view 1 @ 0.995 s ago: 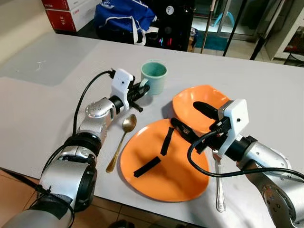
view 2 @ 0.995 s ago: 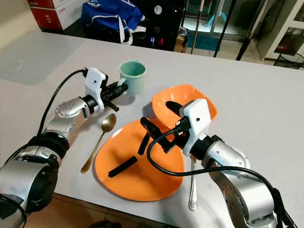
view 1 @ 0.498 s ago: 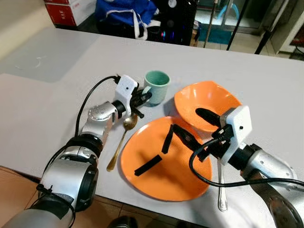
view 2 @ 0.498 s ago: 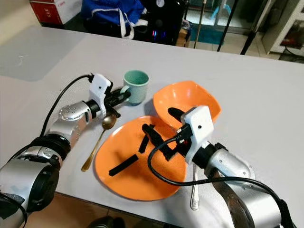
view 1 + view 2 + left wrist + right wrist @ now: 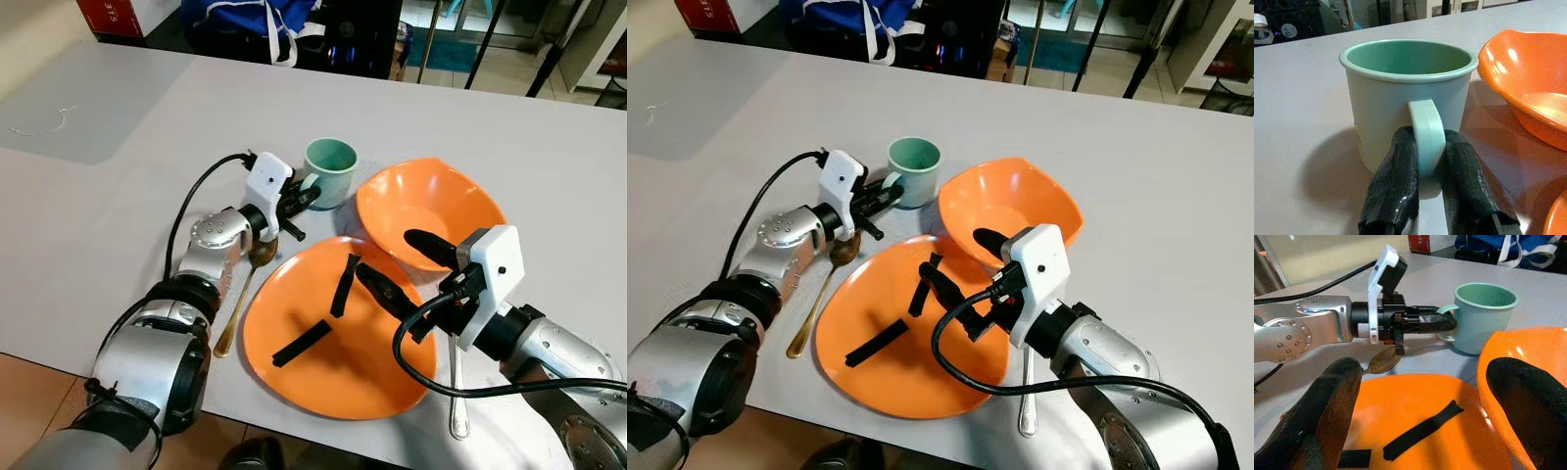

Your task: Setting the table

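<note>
Your left gripper [image 5: 1420,196] is clenched on the handle of the green mug [image 5: 330,171]: in the left wrist view the two black fingers [image 5: 1393,181] press the handle from either side, and the mug stands upright on the counter [image 5: 118,196]. Compared with a second ago the whole head view has shifted, so much of the apparent motion is the camera's. Against the neighbouring dishes, though, the mug has come down to the table and nearer to you: it sits just beyond the left gripper's fingertips, close beside the orange bowl [image 5: 431,201] and apart from the rim of the orange plate [image 5: 333,333]. The grip has held throughout, which suggests that the mug is being positioned rather than released, so this step is not finished.

Your right gripper [image 5: 411,269] hovers released, its fingers spread wide, one over the near edge of the bowl and one over the plate. Over the last second it has come down slightly, and it carries nothing.

Contents:
- The mug is empty, its inside showing bare green.
- The bowl holds nothing.
- The plate carries two black strips [image 5: 343,286], one near the right gripper's lower finger and one further toward your side.

A gold spoon [image 5: 240,294] lies under the left wrist, beside the plate. A silver utensil [image 5: 458,392] lies below the right gripper; you cannot tell its type.
</note>
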`<state>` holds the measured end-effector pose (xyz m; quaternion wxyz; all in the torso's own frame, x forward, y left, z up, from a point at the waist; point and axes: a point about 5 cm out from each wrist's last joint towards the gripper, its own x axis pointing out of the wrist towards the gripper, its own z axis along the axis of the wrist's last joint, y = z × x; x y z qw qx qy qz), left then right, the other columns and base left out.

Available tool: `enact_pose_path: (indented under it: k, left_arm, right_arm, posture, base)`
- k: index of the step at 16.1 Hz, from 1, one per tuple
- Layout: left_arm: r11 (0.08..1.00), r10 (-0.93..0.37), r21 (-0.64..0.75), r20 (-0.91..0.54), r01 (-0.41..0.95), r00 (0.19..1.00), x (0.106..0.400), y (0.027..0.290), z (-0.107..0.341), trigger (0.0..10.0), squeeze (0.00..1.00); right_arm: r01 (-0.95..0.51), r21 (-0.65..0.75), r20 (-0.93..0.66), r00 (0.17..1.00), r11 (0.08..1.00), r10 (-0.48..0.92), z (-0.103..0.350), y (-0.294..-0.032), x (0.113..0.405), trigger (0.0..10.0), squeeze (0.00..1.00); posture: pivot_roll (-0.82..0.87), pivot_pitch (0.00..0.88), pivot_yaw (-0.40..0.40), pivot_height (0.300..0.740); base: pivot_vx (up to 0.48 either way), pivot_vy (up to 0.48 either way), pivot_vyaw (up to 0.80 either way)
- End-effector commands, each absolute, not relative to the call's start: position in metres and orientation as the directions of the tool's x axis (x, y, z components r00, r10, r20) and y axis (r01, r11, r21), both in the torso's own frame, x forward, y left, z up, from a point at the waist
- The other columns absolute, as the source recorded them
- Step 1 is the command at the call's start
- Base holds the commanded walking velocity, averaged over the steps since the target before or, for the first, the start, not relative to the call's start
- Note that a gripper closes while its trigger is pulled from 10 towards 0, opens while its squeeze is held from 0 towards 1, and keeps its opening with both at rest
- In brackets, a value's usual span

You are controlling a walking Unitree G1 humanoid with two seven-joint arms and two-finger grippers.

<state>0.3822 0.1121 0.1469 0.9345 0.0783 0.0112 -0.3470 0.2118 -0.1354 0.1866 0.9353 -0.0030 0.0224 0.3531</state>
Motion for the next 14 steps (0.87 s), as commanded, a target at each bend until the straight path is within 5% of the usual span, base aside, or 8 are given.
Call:
enact_pose_path:
  k: [1,2,3,11,12,13,14]
  left_arm:
    - [0.733,-0.649,0.158,-0.126,0.661,0.750,0.381,0.110,0.141,10.0,0.00]
    - [0.736,-0.641,0.175,-0.132,0.654,0.756,0.381,0.109,0.141,10.0,0.91]
    - [0.740,-0.636,0.174,-0.131,0.650,0.760,0.382,0.109,0.141,10.0,1.00]
    - [0.732,-0.649,0.184,-0.105,0.656,0.754,0.386,0.124,0.154,10.0,1.00]
    - [0.726,-0.659,0.175,-0.096,0.665,0.746,0.386,0.124,0.156,10.0,0.89]
    - [0.718,-0.672,0.169,-0.087,0.676,0.736,0.387,0.126,0.160,10.0,0.00]
    - [0.714,-0.677,0.172,-0.076,0.679,0.732,0.387,0.128,0.163,10.0,0.00]
  right_arm:
    - [-0.668,0.012,-0.043,0.743,0.744,0.667,0.189,-0.135,0.207,10.0,0.00]
    - [-0.670,0.015,-0.045,0.741,0.742,0.670,0.190,-0.134,0.207,10.0,0.00]
    - [-0.673,0.017,-0.046,0.738,0.740,0.673,0.190,-0.134,0.207,10.0,0.00]
    - [-0.674,0.021,-0.033,0.738,0.739,0.674,0.191,-0.133,0.212,10.0,0.00]
    - [-0.674,0.021,-0.031,0.738,0.738,0.674,0.192,-0.133,0.212,10.0,0.00]
    - [-0.675,0.022,-0.029,0.737,0.738,0.675,0.191,-0.133,0.214,10.0,0.00]
    - [-0.676,0.024,-0.027,0.736,0.736,0.676,0.191,-0.133,0.215,10.0,0.00]
  posture:
    - [-0.13,0.183,0.050,0.740]
    - [-0.13,0.183,0.050,0.740]
    - [-0.13,0.181,0.049,0.740]
    - [-0.12,0.156,0.053,0.740]
    - [-0.12,0.155,0.052,0.740]
    - [-0.12,0.144,0.051,0.740]
    - [-0.11,0.136,0.052,0.740]
  base:
    - [0.000,0.000,0.00]
    - [0.000,0.000,0.00]
    - [0.000,0.000,0.00]
    - [0.000,0.000,0.00]
    - [0.000,0.000,0.00]
    - [0.000,0.000,0.00]
    - [0.000,0.000,0.00]
